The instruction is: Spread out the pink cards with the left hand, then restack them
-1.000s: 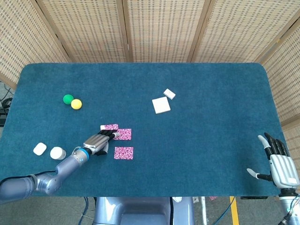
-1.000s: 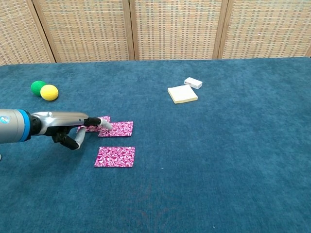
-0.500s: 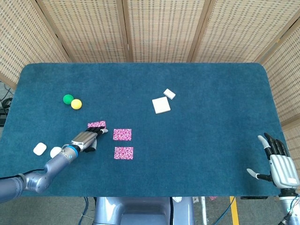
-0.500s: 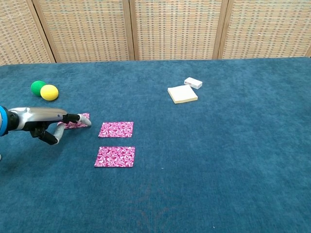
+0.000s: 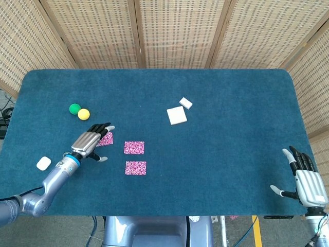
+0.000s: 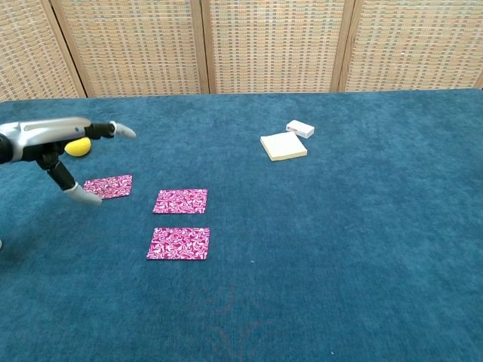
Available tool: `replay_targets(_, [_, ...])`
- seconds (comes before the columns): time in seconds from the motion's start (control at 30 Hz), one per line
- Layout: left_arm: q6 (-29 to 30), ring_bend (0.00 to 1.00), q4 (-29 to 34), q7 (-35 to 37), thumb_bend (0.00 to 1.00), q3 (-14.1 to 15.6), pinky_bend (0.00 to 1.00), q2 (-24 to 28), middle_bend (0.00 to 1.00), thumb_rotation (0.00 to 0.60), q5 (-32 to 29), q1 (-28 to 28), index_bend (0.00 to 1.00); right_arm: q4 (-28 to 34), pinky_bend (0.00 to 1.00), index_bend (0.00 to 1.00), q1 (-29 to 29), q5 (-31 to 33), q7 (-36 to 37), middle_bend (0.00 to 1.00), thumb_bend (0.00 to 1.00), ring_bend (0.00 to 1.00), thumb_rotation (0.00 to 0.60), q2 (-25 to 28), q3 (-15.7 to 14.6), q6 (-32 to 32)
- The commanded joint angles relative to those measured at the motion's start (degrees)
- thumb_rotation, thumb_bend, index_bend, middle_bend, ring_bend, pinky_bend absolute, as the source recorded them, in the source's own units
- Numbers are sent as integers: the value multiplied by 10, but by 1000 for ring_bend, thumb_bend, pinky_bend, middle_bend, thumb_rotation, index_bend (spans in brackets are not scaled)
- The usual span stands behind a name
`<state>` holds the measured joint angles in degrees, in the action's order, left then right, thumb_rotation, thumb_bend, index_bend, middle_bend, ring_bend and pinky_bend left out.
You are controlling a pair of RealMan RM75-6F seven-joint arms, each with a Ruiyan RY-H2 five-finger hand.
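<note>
Fingers (image 5: 101, 127) of the left hand (image 5: 88, 141) were extended and spread, holding nothing; in the chest view the hand (image 6: 53, 139) was raised clear of the surface (image 5: 231, 128), thumb hanging down toward it. The index fingertip sat just beyond the far right corner of the left pink card in the head view, but the chest view showed a gap between the hand and the card, so no contact.

Pink cards: three, lying flat and separate on the blue surface, none overlapping.
- Left card (image 5: 106, 139) (image 6: 109, 186): at about 9 o'clock from the middle card, apart from it.
- Middle card (image 5: 134, 147) (image 6: 180, 200): roughly centre-left of the surface.
- Near card (image 5: 135, 168) (image 6: 179, 243): at 6 o'clock from the middle card, closer to the robot, with a strip of surface between them.

Right hand (image 5: 306, 177): seen in the head view only, at the near right corner of the surface, fingers straight and apart, thumb out to the side, empty.

Other items:
- Green ball (image 5: 75, 108) and yellow ball (image 5: 84, 114), touching, at about 11 o'clock from the left card. In the chest view the left hand partly covered the yellow ball (image 6: 78, 147).
- White pad (image 5: 177, 115) with a small white block (image 5: 185, 103) just beside it at 1 o'clock, well apart from the cards.
- Small white object (image 5: 43, 163) near the left forearm, at the near left of the surface.
</note>
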<state>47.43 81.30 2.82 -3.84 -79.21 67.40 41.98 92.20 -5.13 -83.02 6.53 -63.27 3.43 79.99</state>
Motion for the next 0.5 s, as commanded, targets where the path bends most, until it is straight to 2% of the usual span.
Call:
replay_targets(0.03, [3,0,4,-29,88,-12,0,-11,0,600,-8,2,123,0,0,0,0,0,1,0,1,0,600,0,0,-1])
replay_targets(0.23, [-19,0,4,-97,130,-33,0,-47,0,600,-71,32,232,-1,0,0,-1,1,5,0,1,0,600,1,0,-2])
replay_targets(0.4, [-23,0,-1,-159,151,-45,0,-77,0,600,-127,58,244,-2,0,0,-1,1,9,0,1,0,600,2,0,-4])
replay_targets(0.5, [-19,0,-5,-194,216,-47,0,-91,0,600,-157,70,267,-2,0,0,-2,1,11,0,1,0,600,2,0,-5])
